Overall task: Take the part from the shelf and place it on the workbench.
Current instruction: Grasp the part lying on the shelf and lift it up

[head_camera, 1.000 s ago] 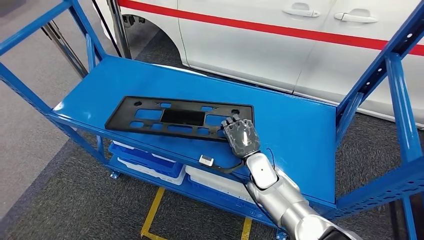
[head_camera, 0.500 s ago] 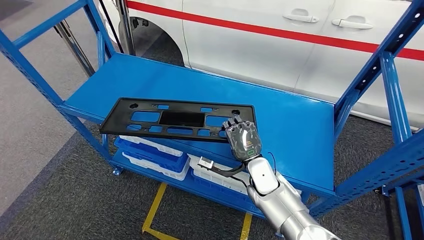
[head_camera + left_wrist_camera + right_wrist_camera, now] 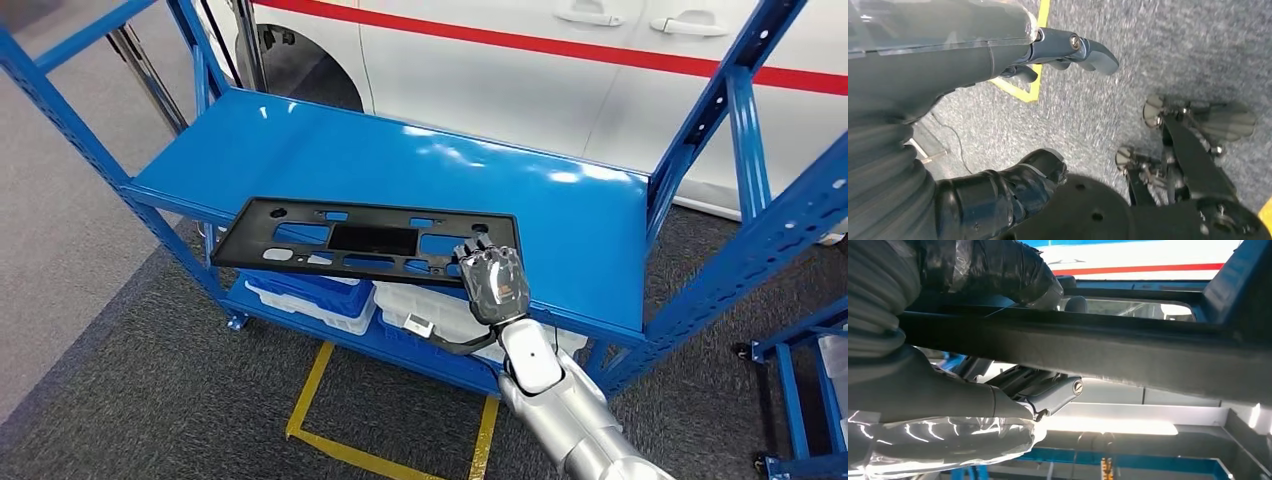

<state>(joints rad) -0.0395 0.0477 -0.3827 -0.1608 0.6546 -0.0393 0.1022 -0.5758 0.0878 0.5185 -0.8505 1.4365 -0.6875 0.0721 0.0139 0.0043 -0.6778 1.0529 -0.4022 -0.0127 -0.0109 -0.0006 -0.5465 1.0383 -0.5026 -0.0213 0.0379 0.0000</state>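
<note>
Head view: right hand grasping part by end, part half off front edge of shelf. Left hand released, holding nothing. Step, as judged: taking part out. Next: clear shelf.

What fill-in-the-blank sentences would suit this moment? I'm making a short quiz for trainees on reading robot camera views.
1. The long black part is held at one end by the robot's ____ hand.
2. The shelf frame is painted ____.
3. Behind the shelf stands a white car with a ____ stripe along its side.
4. Yellow tape marks the ____ below the shelf.

Missing words: right; blue; red; floor
</note>
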